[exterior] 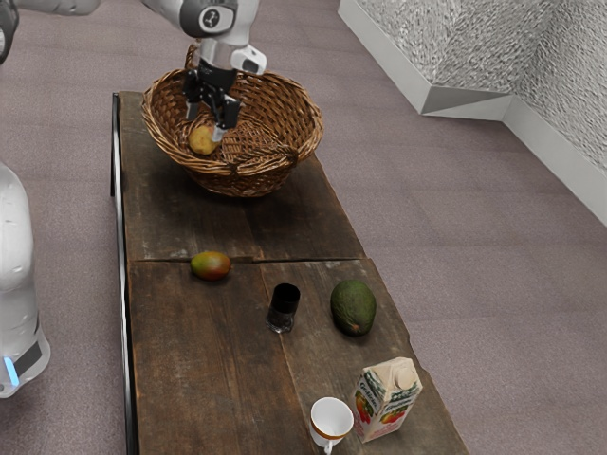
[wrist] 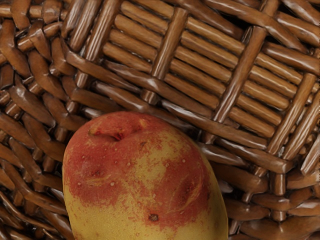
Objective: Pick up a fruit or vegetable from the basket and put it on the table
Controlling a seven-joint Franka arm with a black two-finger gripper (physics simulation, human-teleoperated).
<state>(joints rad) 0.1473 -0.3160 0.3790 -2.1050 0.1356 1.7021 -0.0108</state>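
Nearest stand the cup [exterior: 331, 419] and carton [exterior: 384, 402] on the table [exterior: 199, 360]; beyond them, the avocado [exterior: 353, 308], glass [exterior: 283, 309] and mango [exterior: 211, 265]. Farthest is the basket [exterior: 242, 180], the fruit [wrist: 145, 175] low inside. Over it my gripper [exterior: 205, 124] has its fingers spread. I judge this the grasping step: next, center on the fruit, lower slightly, close from both sides, then lift clear of the rim.

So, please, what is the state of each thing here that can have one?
Basket: upright, uncovered
Basket fruit: whole, unlifted
Claw: open, by that fruit
Red-green fruit: whole
Avocado: whole
Glass: upright, contents unclear
White cup: upright, looks empty
Carton: upright
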